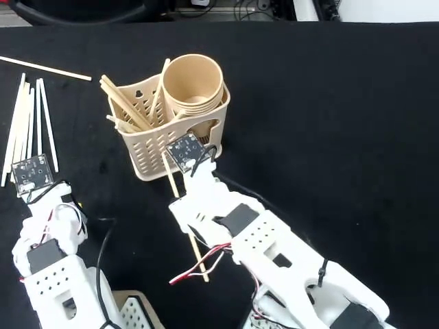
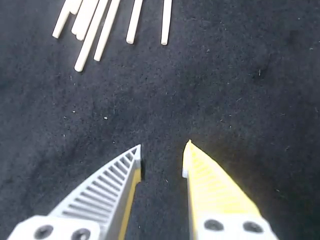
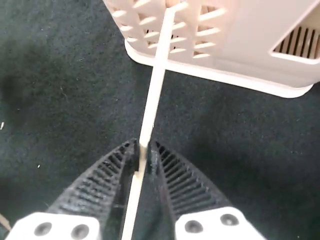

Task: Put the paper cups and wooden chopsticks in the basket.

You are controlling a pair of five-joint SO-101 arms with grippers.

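The table (image 1: 343,103) is covered with a black cloth, a little dusty; beyond its far edge lie some dark cables (image 1: 82,10) and a white surface at the far right corner.

The basket (image 1: 154,147) stands toward the far edge, a little left of the middle; it is pale beige with slotted walls. In one of its compartments sits a stack of paper cups (image 1: 194,82), upright, with the rim above the basket wall; in the other compartment a few wooden chopsticks (image 1: 127,106) lean toward the left edge. A bundle of loose chopsticks (image 1: 27,123) lies flat by the left edge, and one single chopstick (image 1: 48,68) lies apart from them, nearer the far left corner.

The right gripper (image 3: 143,152) is just beside the basket, on its near side; its dark jaws are closed narrow on one chopstick (image 3: 155,85), which they pinch between the tips. The far end of this chopstick reaches up across the slotted wall of the basket (image 3: 240,45) (whether it touches the wall, I cannot tell); in the high view the other end runs back under the arm toward the near edge.

The left gripper (image 2: 162,155) is over bare cloth near the left edge; its jaws stand moderately apart and hold nothing; the ends of the loose chopsticks (image 2: 92,30) lie ahead of it, apart from the tips.
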